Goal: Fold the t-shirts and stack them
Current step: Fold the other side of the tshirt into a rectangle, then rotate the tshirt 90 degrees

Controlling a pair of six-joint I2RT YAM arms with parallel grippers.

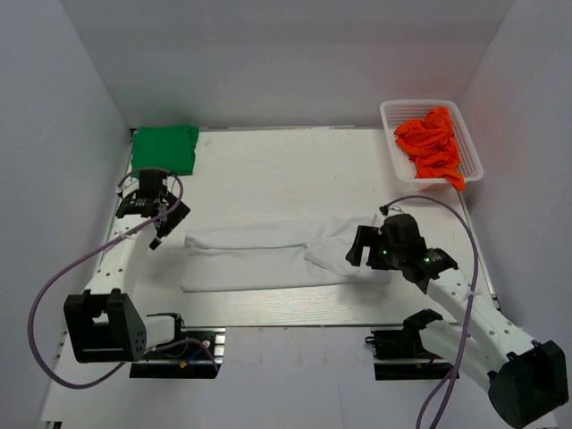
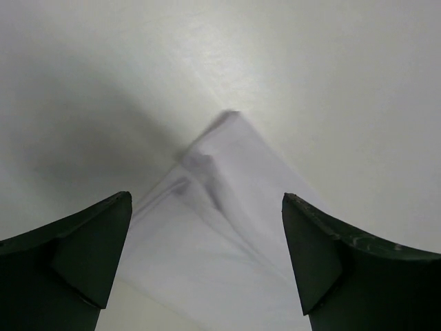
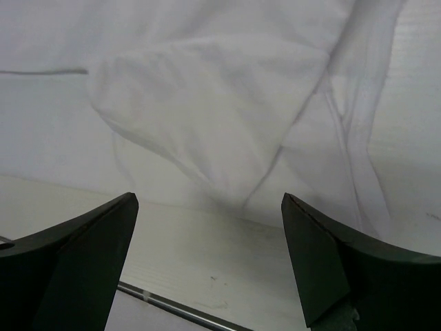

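White shirt: long folded band across the near-middle counter, right end rumpled. Right hand: released, empty, over that end. Left hand: released, empty, above the left corner. Green shirt: folded flat, far left corner.

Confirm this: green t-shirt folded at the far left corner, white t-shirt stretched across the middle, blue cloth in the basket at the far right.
Not quite. The cloth in the basket is orange, not blue; the top external view shows it. The green t-shirt and white t-shirt lie as stated.
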